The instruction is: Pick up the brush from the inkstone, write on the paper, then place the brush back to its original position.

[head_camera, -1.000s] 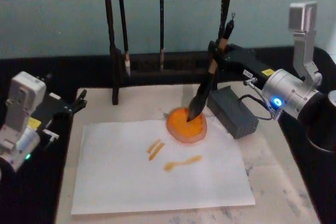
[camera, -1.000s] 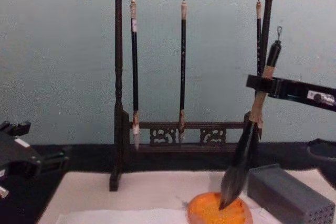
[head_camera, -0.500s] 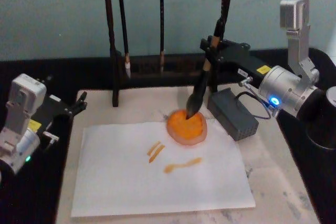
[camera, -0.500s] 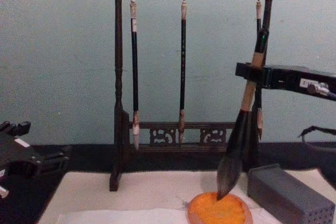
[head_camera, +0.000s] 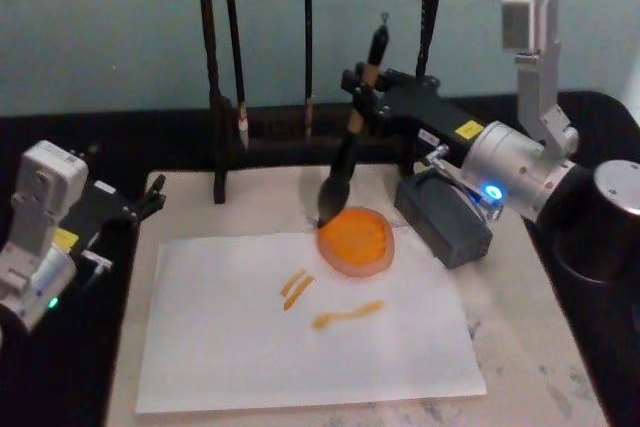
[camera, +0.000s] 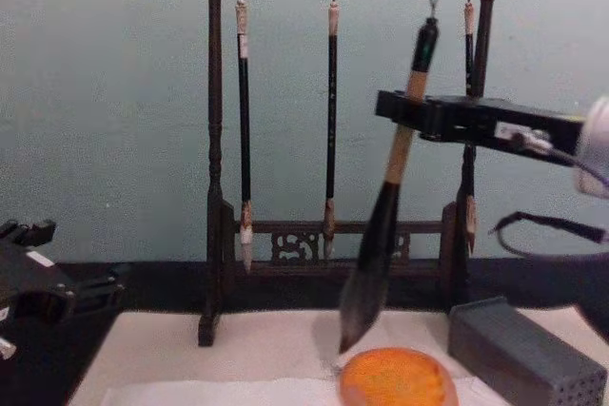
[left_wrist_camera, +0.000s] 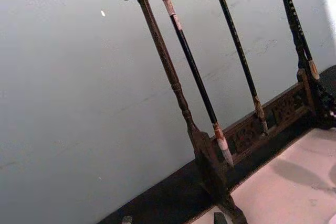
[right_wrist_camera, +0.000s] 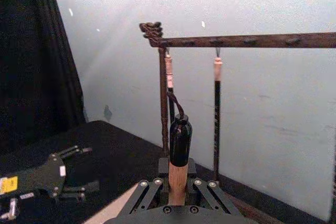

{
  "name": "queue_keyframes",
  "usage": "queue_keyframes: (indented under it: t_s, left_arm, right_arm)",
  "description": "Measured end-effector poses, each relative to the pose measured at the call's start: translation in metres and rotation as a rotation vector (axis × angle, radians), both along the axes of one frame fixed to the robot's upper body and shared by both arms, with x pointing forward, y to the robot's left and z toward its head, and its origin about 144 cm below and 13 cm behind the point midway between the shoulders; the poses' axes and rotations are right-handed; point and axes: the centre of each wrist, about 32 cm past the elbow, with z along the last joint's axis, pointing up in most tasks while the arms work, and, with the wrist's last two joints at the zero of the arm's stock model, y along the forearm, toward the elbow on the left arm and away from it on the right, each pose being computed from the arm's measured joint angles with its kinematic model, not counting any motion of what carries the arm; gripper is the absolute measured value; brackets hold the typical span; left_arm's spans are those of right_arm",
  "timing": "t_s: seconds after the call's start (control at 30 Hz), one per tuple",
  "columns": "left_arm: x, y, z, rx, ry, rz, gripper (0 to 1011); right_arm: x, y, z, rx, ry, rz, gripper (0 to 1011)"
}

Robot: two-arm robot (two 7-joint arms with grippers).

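Three thin brushes behind | right hand grips brush, seemingly above inkstone | left hand parked

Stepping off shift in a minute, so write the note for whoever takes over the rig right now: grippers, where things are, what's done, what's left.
Right gripper: shut on the tan handle of the brush, which is lifted and tilted. The tuft tip is at the far-left rim of the inkstone; whether they touch is unclear.
Left gripper: parked left of the mat, idle.
Paper: flat in front of the inkstone, three orange strokes on it.
Done: brush picked up, some writing made.
Left: any further strokes, then set the brush back on the inkstone and release.
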Motion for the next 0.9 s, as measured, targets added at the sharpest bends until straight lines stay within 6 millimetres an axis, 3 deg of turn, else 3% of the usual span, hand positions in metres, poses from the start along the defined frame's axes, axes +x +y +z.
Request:
queue_keyframes:
  t_s: [0.5,0.9]
  left_arm:
    - [0.0,0.0,0.0,0.0,0.0,0.0,1001]
    - [0.0,0.0,0.0,0.0,0.0,0.0,1001]
  right_arm:
    - [0.005,0.033,-0.007,0.02,0.004,0.008,178]
    - [0.016,0.047,-0.018,-0.003,0.02,0.059,178]
